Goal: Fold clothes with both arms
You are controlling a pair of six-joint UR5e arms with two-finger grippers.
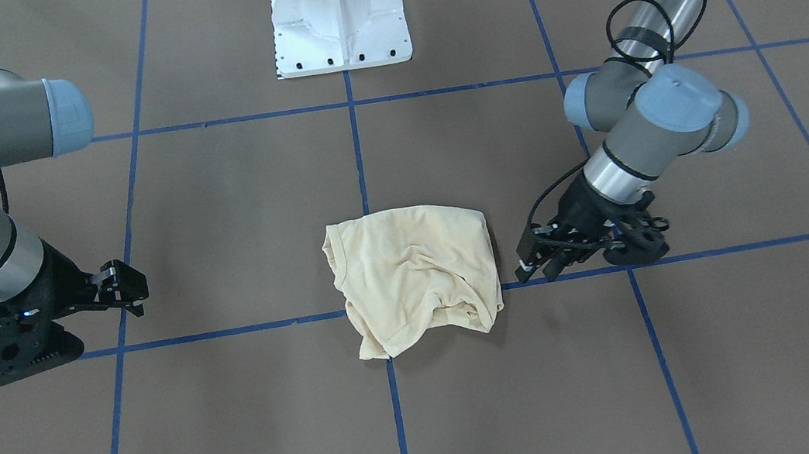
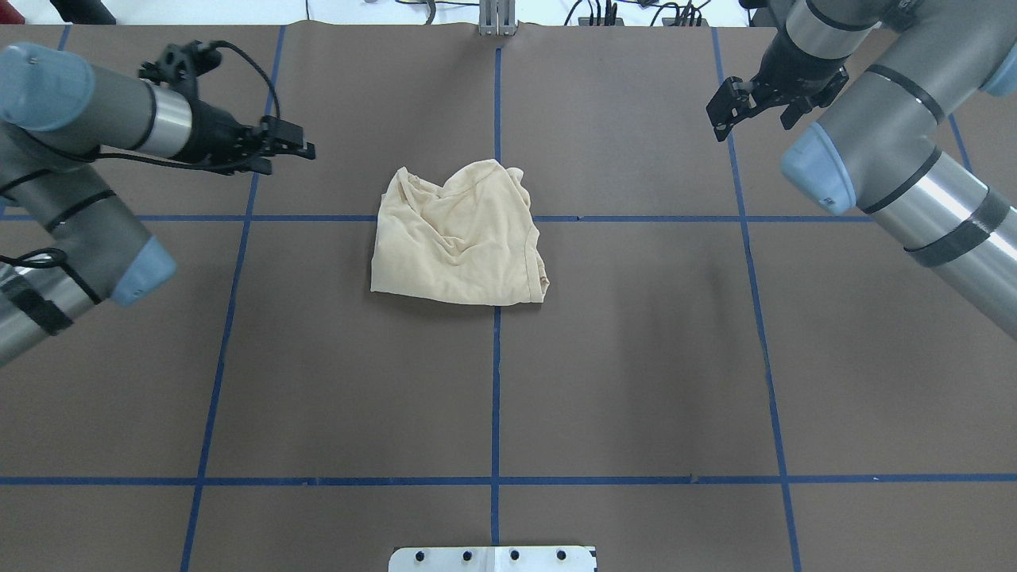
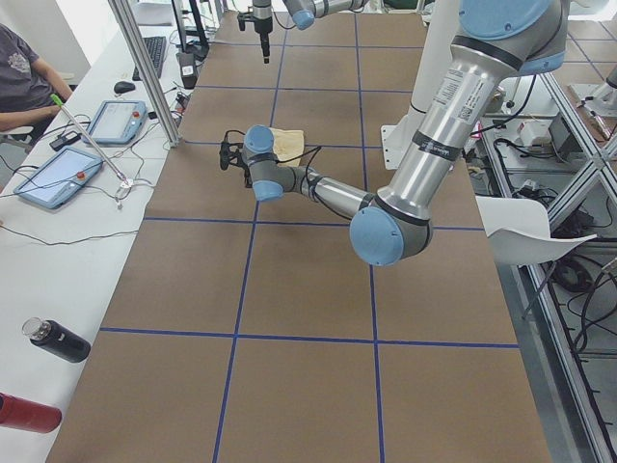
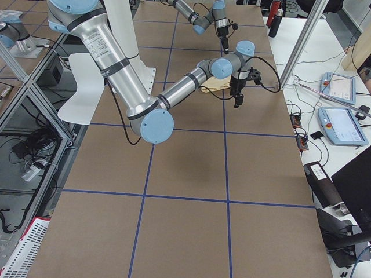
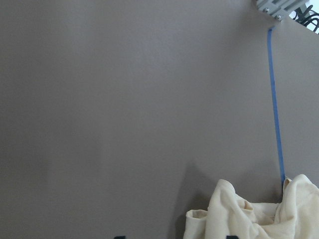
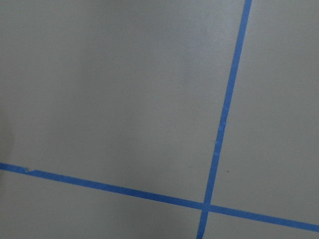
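The pale cream-yellow T-shirt (image 1: 414,272) lies in a compact, wrinkled bundle on the brown table, its print hidden. It also shows in the overhead view (image 2: 461,234) and at the bottom of the left wrist view (image 5: 254,214). My left gripper (image 1: 535,266) hovers low just beside the shirt's edge, apart from it, open and empty; in the overhead view (image 2: 306,148) it points at the shirt. My right gripper (image 1: 131,288) is farther off on the other side, open and empty, also seen from overhead (image 2: 727,115). The right wrist view shows only table and tape.
The white pedestal base (image 1: 339,24) stands at the robot's side of the table. Blue tape lines (image 2: 496,357) grid the brown surface. Tablets (image 3: 58,178) and bottles (image 3: 58,340) lie on the operators' bench beside the table.
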